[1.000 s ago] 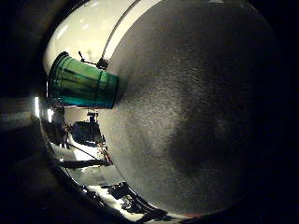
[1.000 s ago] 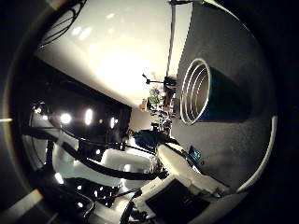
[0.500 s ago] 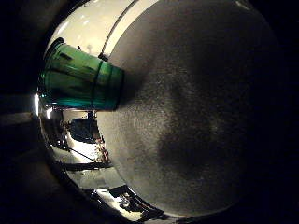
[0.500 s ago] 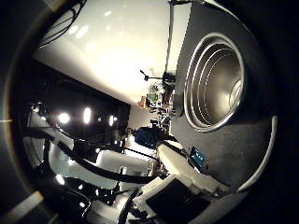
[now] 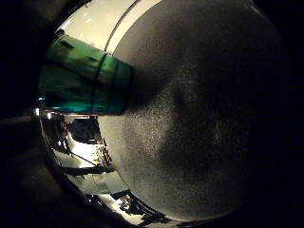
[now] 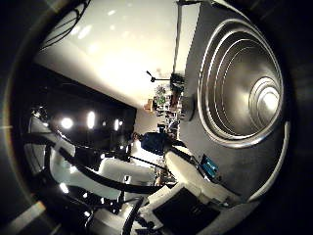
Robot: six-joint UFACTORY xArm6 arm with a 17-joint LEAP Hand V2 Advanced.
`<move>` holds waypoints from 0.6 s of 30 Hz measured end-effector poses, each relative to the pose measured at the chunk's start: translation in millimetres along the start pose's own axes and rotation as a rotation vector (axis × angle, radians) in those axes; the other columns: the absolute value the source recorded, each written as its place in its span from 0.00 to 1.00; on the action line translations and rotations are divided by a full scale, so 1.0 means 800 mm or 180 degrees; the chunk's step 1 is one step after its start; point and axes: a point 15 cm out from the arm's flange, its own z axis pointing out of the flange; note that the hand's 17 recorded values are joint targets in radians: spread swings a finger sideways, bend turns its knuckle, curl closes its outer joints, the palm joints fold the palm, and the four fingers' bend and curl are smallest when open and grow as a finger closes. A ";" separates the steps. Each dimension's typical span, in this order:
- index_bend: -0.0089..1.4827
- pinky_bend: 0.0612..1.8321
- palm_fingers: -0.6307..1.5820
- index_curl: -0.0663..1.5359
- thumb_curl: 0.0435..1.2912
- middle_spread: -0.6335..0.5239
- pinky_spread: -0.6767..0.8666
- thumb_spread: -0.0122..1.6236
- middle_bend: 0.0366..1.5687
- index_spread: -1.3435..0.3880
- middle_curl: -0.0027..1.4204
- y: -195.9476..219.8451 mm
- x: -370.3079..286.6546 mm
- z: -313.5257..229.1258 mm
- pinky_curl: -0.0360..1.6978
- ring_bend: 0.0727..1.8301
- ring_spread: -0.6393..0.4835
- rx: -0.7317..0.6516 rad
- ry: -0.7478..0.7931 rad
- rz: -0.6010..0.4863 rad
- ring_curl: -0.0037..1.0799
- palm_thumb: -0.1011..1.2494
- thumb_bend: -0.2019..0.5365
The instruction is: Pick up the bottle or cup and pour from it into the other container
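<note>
Robot hand close over a green cup [image 5: 85,78] standing on a grey speckled tabletop [image 5: 204,118]; none of its fingers show, so whether it is released, clenched or grasping cannot be told

From the little finger side, the cup's ribbed outer wall is seen side-on, its base touching the tabletop and its rim cut off in shadow. Only the thumb side looks straight down the cup's mouth, where stepped pale rings fill much of the view and end in a bright bottom. Beyond the table edge lie white robot parts [image 6: 190,176], dim and hard to make out
</note>
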 end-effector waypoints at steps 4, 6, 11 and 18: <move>0.10 0.25 0.30 0.19 0.21 0.58 0.68 0.56 0.14 0.61 0.24 0.001 0.000 0.000 0.20 0.18 0.70 -0.0005 -0.0001 0.0002 0.25 0.53 0.23; 0.10 0.25 0.30 0.19 0.21 0.58 0.68 0.56 0.14 0.61 0.24 0.002 0.001 0.003 0.20 0.18 0.70 -0.0007 -0.0018 0.0012 0.25 0.53 0.23; 0.10 0.25 0.30 0.19 0.21 0.58 0.68 0.56 0.14 0.61 0.24 0.004 0.000 0.011 0.20 0.18 0.70 -0.0029 -0.0054 0.0032 0.25 0.53 0.23; 0.10 0.25 0.35 0.19 0.22 0.58 0.67 0.56 0.16 0.65 0.24 0.002 -0.009 0.024 0.19 0.21 0.66 -0.0084 -0.0090 0.0012 0.25 0.55 0.24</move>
